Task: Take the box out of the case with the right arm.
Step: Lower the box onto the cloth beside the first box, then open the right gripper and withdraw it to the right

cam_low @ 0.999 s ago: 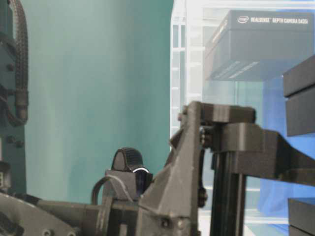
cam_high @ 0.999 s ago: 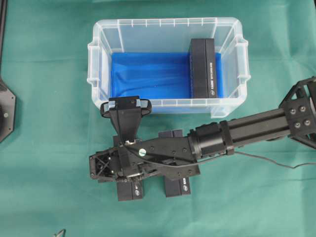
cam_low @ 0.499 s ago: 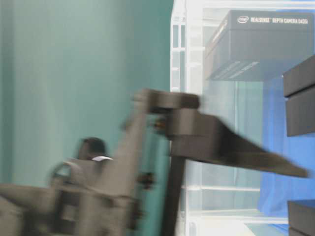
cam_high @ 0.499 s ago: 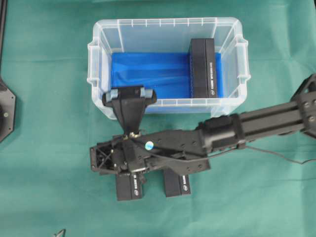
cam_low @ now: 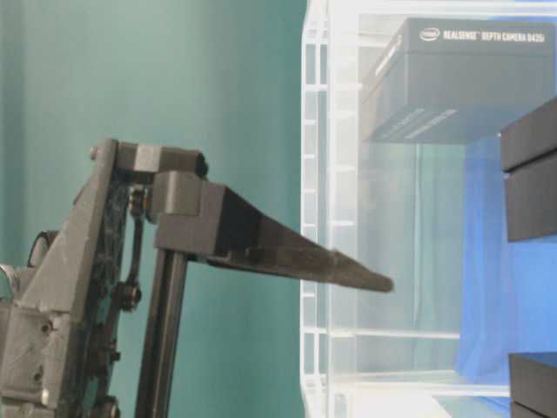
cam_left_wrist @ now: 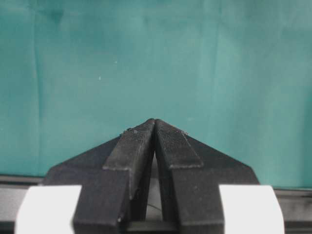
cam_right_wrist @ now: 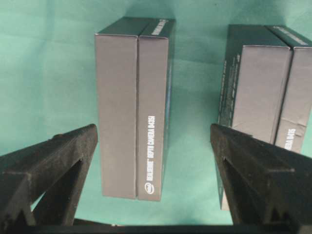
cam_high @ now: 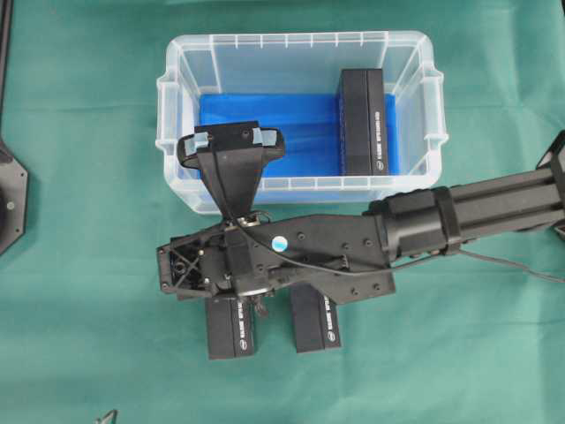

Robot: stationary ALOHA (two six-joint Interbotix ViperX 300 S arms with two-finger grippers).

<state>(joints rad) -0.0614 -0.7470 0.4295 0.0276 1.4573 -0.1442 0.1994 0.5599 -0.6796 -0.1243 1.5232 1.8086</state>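
Right end effector (cam_right_wrist: 153, 161) spread wide and holding nothing, hanging above two black boxes lying on the green tabletop (cam_high: 79, 291): one box (cam_right_wrist: 134, 105) right between the fingers, the other (cam_right_wrist: 265, 80) off past one finger. Further back, the clear case (cam_high: 300, 44) with one more black box (cam_high: 364, 122) lying on the blue lining at its far-right end, well apart from the fingers. Left end effector (cam_left_wrist: 154, 146) pinched closed on nothing over bare green cloth.
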